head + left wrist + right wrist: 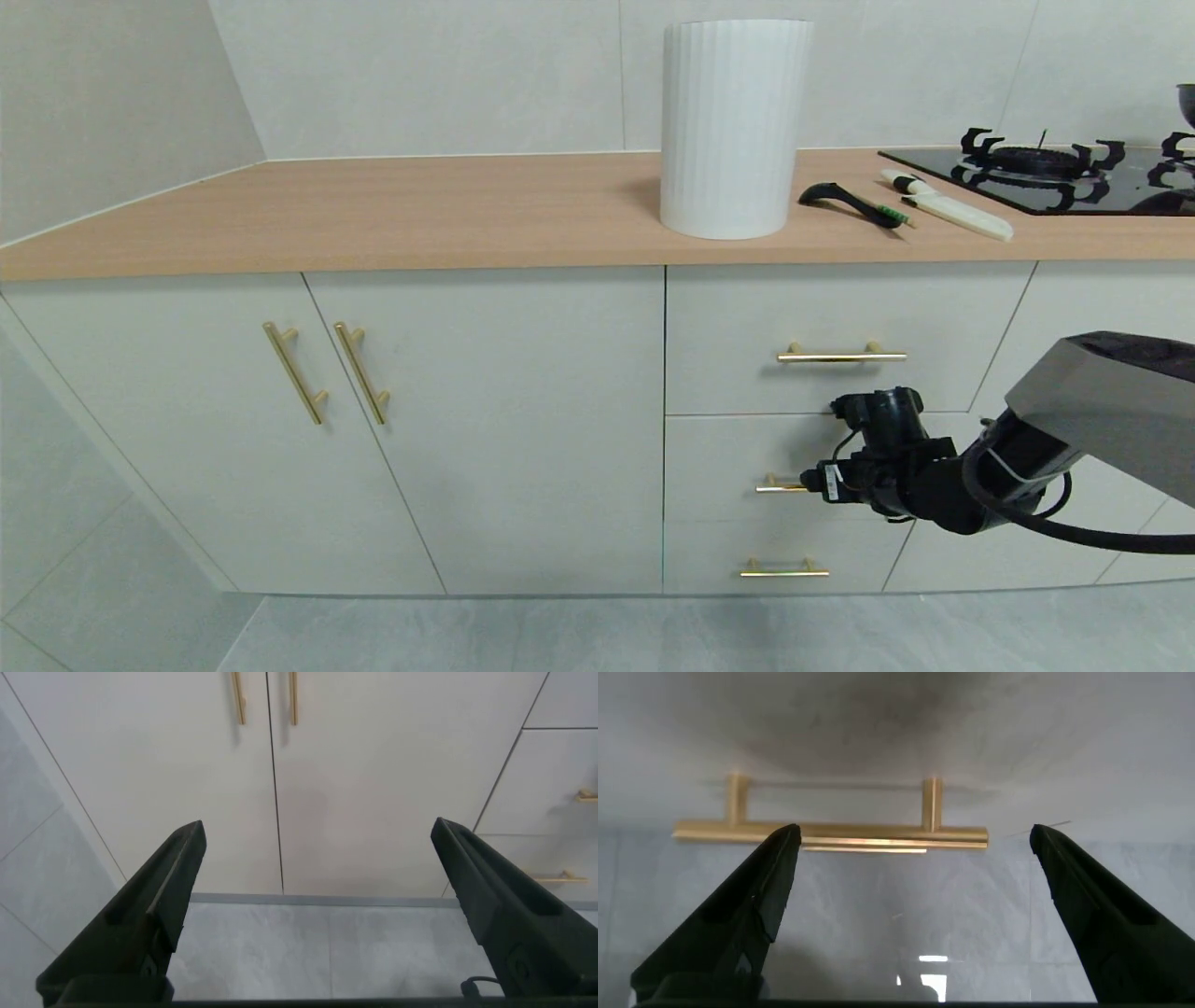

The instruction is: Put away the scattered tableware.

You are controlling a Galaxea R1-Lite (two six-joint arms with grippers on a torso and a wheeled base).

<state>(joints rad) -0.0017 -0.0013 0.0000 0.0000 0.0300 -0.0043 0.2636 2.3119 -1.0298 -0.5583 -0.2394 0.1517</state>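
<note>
Countertop (420,205) bearing knife (952,210), right pincer (913,838) well below, at drawer handle (710,831)

1. The right arm (1102,411) wears an angular grey shell on its forearm, with a darker top face.
2. Its wrist (896,467) is black, built of rounded housings, with a small pale tag.
3. A thick black cable (1074,534) loops under the forearm.
4. The left gripper (317,826) and right gripper (913,835) have matte black, wedge-shaped fingers (159,905) that taper to blunt tips.
</note>
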